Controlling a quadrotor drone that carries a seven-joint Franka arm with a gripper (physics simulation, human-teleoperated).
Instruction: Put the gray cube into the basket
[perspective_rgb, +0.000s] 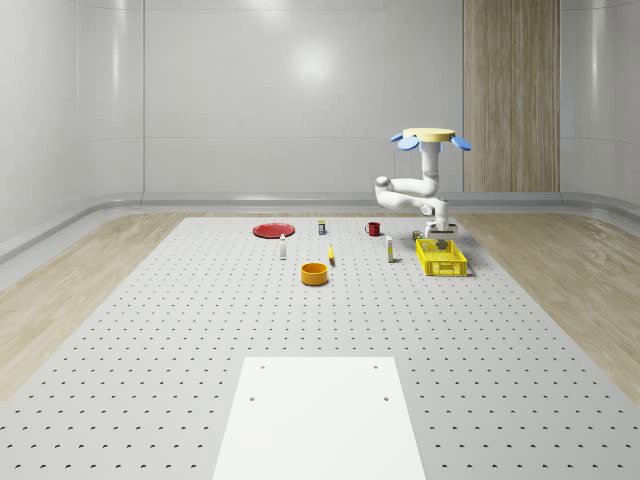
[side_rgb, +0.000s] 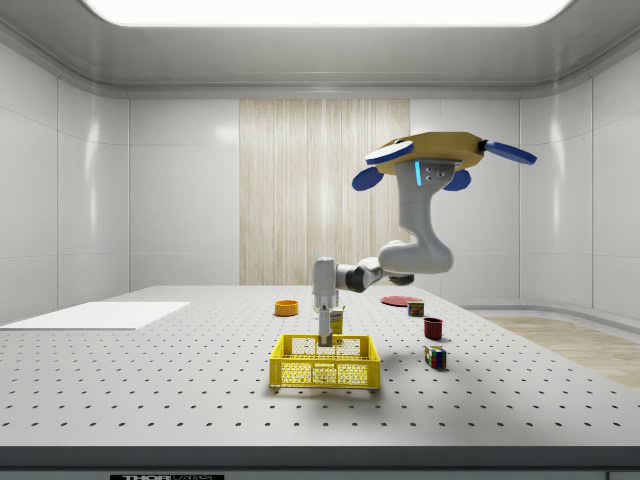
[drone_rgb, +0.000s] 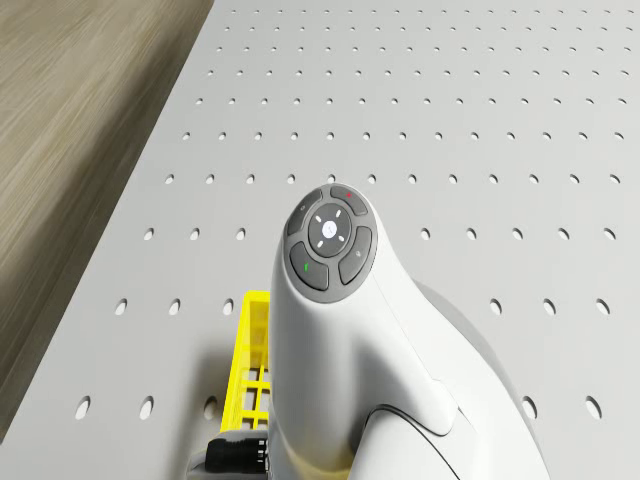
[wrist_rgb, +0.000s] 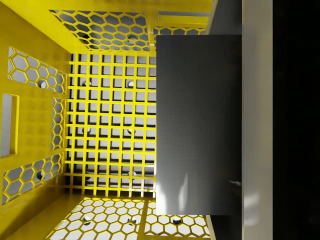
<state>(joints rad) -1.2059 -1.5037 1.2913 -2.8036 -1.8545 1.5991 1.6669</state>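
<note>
The yellow mesh basket (perspective_rgb: 452, 267) stands on the perforated table at the whole-scene view's right. The drone (perspective_rgb: 432, 135) hovers above the table just behind the basket, with its white arm bent down over it. My gripper (side_rgb: 325, 342) points straight down and reaches just inside the basket (side_rgb: 300, 372), shut on the gray cube (wrist_rgb: 197, 125). In the wrist view the cube hangs close above the basket's grid floor, a pale finger (wrist_rgb: 257, 120) lies flat against one of its sides, and the basket wall (wrist_rgb: 30, 165) surrounds it. The drone view shows the arm's wrist (drone_rgb: 330, 240) over the basket's rim (drone_rgb: 255, 360).
A Rubik's cube (side_rgb: 434, 356) and a red mug (side_rgb: 433, 327) stand close to the basket. Farther off are an orange bowl (perspective_rgb: 315, 273), a red plate (perspective_rgb: 272, 230), two small bottles (perspective_rgb: 283, 248) and a white sheet (perspective_rgb: 320, 415) at the near edge.
</note>
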